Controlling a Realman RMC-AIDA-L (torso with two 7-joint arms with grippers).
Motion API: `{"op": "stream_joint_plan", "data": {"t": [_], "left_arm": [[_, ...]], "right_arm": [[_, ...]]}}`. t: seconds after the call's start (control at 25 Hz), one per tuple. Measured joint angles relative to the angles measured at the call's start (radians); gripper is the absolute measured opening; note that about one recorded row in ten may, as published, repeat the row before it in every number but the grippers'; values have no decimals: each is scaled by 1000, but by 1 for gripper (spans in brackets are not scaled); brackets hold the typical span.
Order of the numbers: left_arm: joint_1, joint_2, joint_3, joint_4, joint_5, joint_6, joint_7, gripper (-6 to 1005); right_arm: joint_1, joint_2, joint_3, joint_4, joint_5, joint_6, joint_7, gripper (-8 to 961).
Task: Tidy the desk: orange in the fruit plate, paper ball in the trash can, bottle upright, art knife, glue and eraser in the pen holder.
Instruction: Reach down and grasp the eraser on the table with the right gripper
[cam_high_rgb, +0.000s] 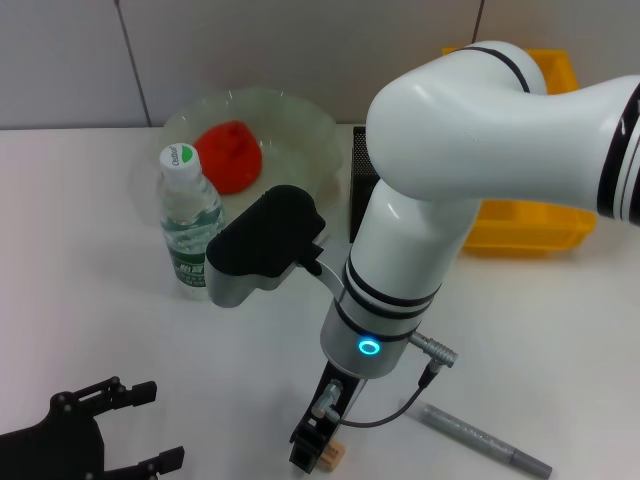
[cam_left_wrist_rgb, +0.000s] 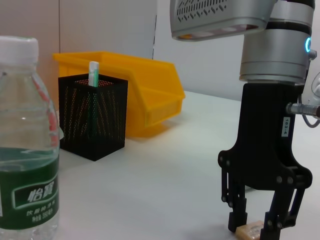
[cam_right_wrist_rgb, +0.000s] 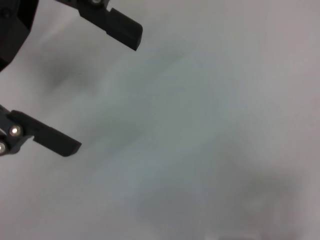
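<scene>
My right gripper (cam_high_rgb: 312, 452) reaches down to the table's front edge, part open around the small tan eraser (cam_left_wrist_rgb: 250, 231), which still touches the table; the eraser (cam_high_rgb: 331, 458) shows beside the fingers from above. My left gripper (cam_high_rgb: 165, 425) rests open at the front left, nothing in it. The bottle (cam_high_rgb: 188, 225) stands upright with its white cap on. In the pale green fruit plate (cam_high_rgb: 305, 125) lies the orange (cam_high_rgb: 228, 155). The black mesh pen holder (cam_left_wrist_rgb: 92, 116) holds a white-green stick (cam_left_wrist_rgb: 93, 74). A grey art knife (cam_high_rgb: 485, 438) lies front right. The paper ball is out of view.
The yellow trash can (cam_high_rgb: 530, 228) stands at the back right, just behind the pen holder (cam_high_rgb: 359, 180), which my right arm partly hides. A thin cable loops from the right wrist toward the art knife.
</scene>
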Motion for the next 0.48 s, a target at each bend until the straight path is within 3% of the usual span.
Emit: {"op": "stream_joint_plan", "data": {"t": [0.28, 0.36, 0.48], "left_arm": [[1, 0, 0, 0, 0, -1, 1, 799], [1, 0, 0, 0, 0, -1, 1, 799], [3, 0, 0, 0, 0, -1, 1, 799]], "right_arm": [[0, 0, -9, 4, 7, -4, 0, 444], [1, 0, -10, 11, 21, -8, 0, 336], [1, 0, -8, 10, 23, -12, 0, 296]]}}
